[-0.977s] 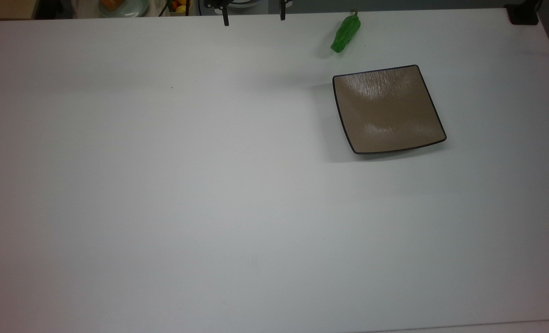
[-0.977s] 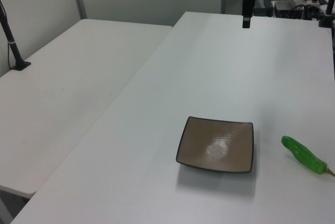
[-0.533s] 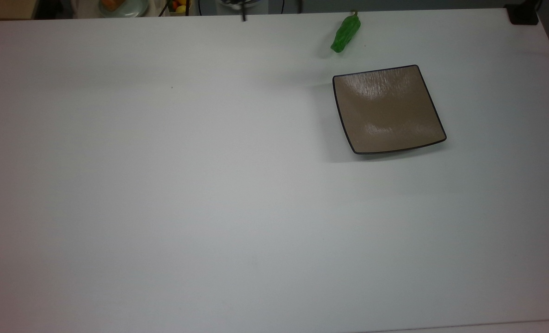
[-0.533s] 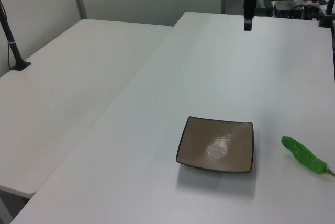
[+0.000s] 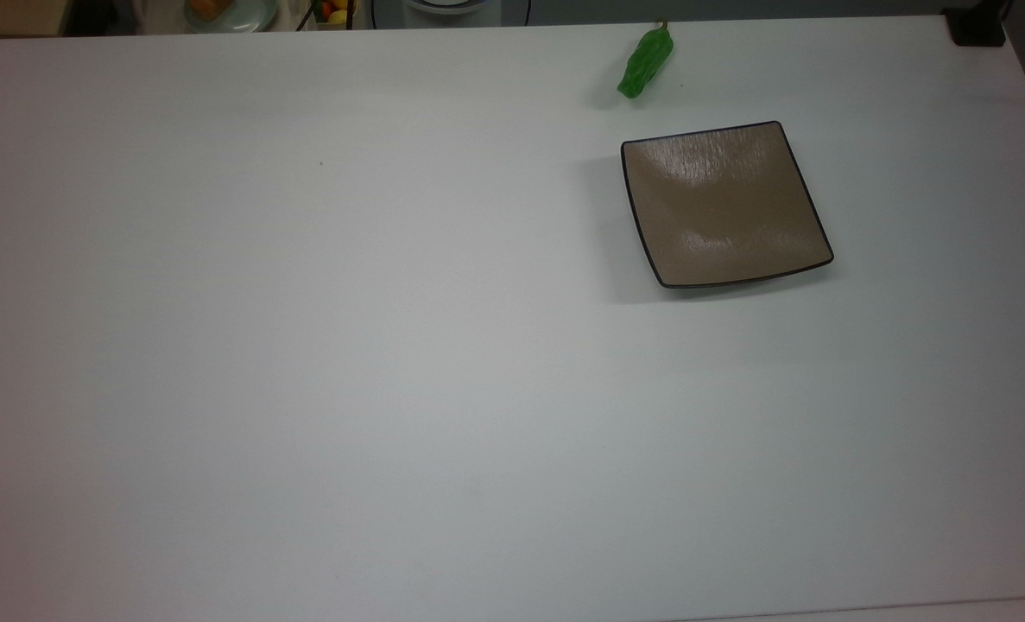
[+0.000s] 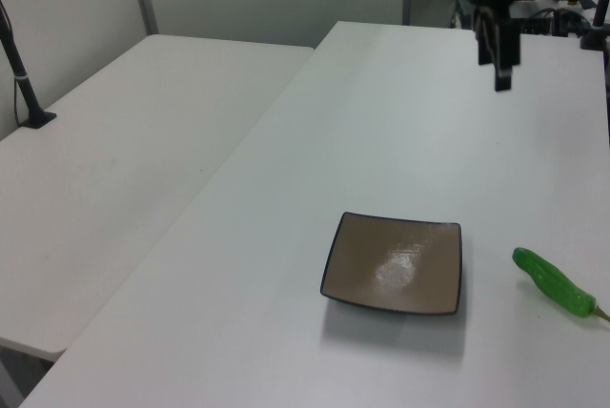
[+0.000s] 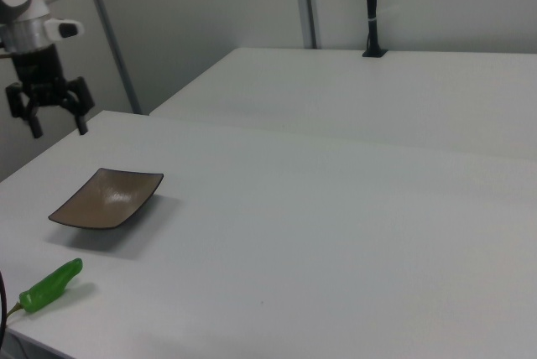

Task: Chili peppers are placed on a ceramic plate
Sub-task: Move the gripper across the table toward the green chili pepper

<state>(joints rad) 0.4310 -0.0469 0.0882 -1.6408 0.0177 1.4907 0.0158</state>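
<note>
The table (image 5: 391, 345) has a smooth, matt white top, and it gives only a soft, wide reflection of the light. The ceramic plate (image 5: 724, 203) is glossy: its brown-taupe face carries bright white highlights and fine streaks like brush lines, and its thin rim is dark. The chili pepper (image 5: 645, 62) has a bright green skin that looks wrinkled and a little shiny, like plastic or wax. The tool (image 7: 48, 122) looks like black, matt hard plastic or metal; I cannot tell which. The part of the arm above it is smooth and white with a grey ring. The wall panels (image 7: 210, 15) behind look matt and pale, with grey metal-like posts.
</note>
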